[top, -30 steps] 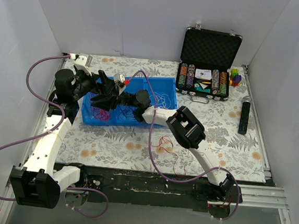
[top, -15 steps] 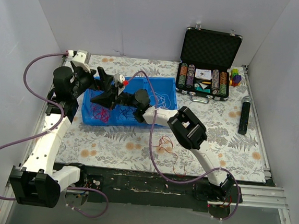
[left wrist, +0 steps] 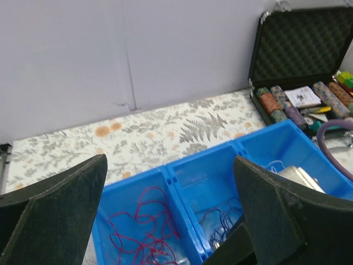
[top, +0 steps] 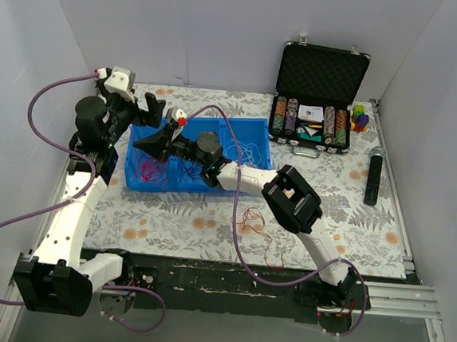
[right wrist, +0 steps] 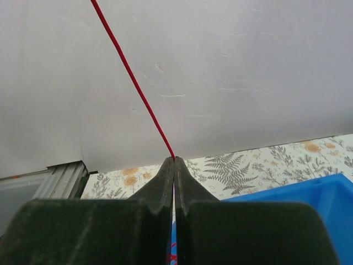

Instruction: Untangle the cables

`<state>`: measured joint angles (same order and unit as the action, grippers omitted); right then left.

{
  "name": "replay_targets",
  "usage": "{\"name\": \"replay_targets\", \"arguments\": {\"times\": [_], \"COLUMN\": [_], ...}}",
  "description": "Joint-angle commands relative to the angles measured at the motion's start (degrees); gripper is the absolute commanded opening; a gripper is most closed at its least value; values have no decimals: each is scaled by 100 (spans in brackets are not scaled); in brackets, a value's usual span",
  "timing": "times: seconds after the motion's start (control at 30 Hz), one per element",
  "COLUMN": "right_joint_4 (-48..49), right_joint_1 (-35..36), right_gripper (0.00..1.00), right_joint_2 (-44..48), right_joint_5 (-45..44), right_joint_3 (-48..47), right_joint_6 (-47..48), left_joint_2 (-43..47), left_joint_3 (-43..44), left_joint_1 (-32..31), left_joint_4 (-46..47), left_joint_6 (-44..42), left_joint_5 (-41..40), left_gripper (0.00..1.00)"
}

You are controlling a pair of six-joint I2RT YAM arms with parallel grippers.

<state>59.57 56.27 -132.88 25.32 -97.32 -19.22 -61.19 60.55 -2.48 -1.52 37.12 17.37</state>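
A blue bin point(top: 258, 127) with three compartments holds the cables: red ones point(top: 150, 172) in the left compartment, dark ones point(left wrist: 222, 220) in the middle, pale ones point(top: 250, 151) on the right. More red cables point(top: 255, 220) lie on the table in front of the bin. My right gripper point(top: 159, 138) hovers over the bin's left end. In the right wrist view it point(right wrist: 174, 160) is shut on one red cable point(right wrist: 132, 77), which runs taut up and to the left. My left gripper point(top: 150, 106) is wide open above the bin's back left corner, holding nothing point(left wrist: 170, 160).
An open black case of poker chips point(top: 317, 119) stands at the back right, with small colourful blocks point(top: 360, 118) beside it. A black stick-shaped device point(top: 373, 176) lies at the right edge. White walls close in on three sides.
The right gripper has shut on a red cable and stayed over the bin's left end. The left gripper has drawn back and to the left, staying open.
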Motion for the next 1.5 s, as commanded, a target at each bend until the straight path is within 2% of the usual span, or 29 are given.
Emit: {"name": "replay_targets", "arguments": {"times": [0.0, 0.3, 0.53, 0.7, 0.87, 1.0, 1.17, 1.37, 1.47], "right_joint_4": [-1554, -1440, -1194, -1001, -728, -640, -596, -701, -719], "right_joint_1": [24, 103, 103, 103, 112, 130, 139, 139, 156], "right_gripper": [1, 1, 1, 1, 1, 1, 1, 1, 1], "right_joint_2": [-203, 60, 280, 438, 666, 702, 711, 676, 684], "right_joint_5": [-483, -757, -783, -827, -845, -809, -836, -959, -1038], "right_joint_3": [415, 1021, 1399, 1663, 2155, 2401, 2516, 2533, 2595], "right_joint_6": [182, 59, 85, 68, -37, -134, -187, -187, -187], "left_joint_2": [362, 582, 871, 828, 346, -68, -95, 72, 299], "left_joint_3": [554, -508, -1537, -2336, -2987, -2919, -2225, -1521, -1153], "left_joint_1": [-60, -60, -60, -60, -60, -68, -77, -77, -77], "left_joint_4": [1249, 2937, 4289, 5862, 7926, 9036, 8819, 8344, 7390], "left_joint_6": [-205, -451, -697, -1478, -2349, -2570, -2018, -454, 328], "left_joint_5": [-347, -699, -226, 363, 303, 92, -610, -2278, -2816], "left_gripper": [98, 98, 98, 98, 98, 98, 98, 98, 98]}}
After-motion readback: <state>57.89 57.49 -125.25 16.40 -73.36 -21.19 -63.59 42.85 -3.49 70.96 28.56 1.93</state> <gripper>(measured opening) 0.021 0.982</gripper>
